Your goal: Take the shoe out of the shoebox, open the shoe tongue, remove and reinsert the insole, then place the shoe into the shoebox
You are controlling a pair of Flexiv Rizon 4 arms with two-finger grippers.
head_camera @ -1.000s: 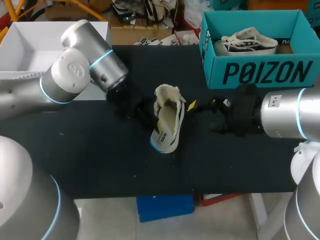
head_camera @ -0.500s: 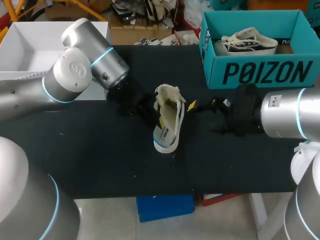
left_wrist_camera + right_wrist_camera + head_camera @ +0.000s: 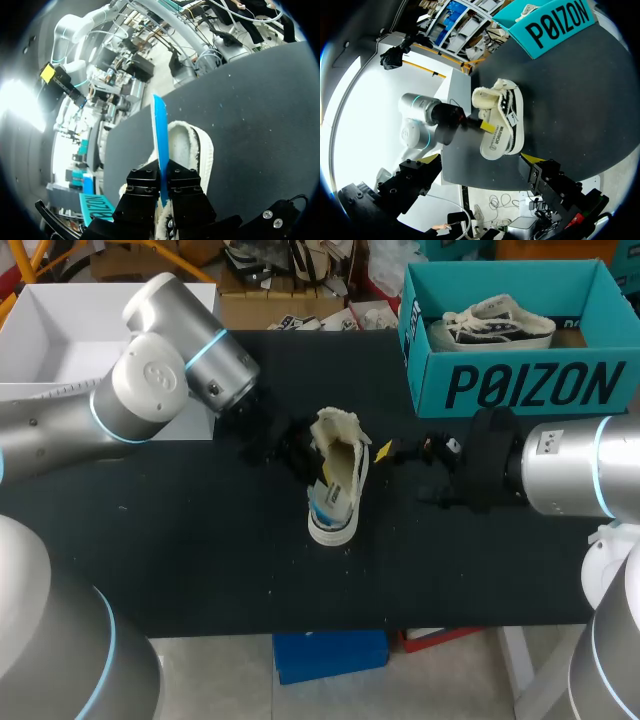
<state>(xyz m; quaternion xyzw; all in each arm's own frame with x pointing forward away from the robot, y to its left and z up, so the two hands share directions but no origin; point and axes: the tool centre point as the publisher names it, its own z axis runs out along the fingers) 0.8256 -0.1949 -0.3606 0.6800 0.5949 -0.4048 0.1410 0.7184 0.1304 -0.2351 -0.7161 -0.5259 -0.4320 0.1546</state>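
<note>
A cream shoe (image 3: 338, 478) with fleece lining lies on the black table (image 3: 200, 540), its heel towards the table's front edge. My left gripper (image 3: 306, 460) is at the shoe's opening from the left. It is shut on the thin blue insole (image 3: 159, 142), which stands on edge between its fingers (image 3: 145, 187) over the fleece lining (image 3: 187, 147). My right gripper (image 3: 392, 452) hangs open just right of the shoe, holding nothing. In the right wrist view the shoe (image 3: 501, 120) lies ahead of the wide-apart fingers (image 3: 540, 172), with the left gripper (image 3: 481, 125) at its side.
The teal shoebox (image 3: 520, 385) stands at the back right with a second shoe (image 3: 495, 322) inside. A white box (image 3: 60, 340) stands at the back left, behind my left arm.
My left gripper has moved right and slightly back with the insole. The shoe has swung with it, its heel end shifting a little right. The right arm has not moved.
</note>
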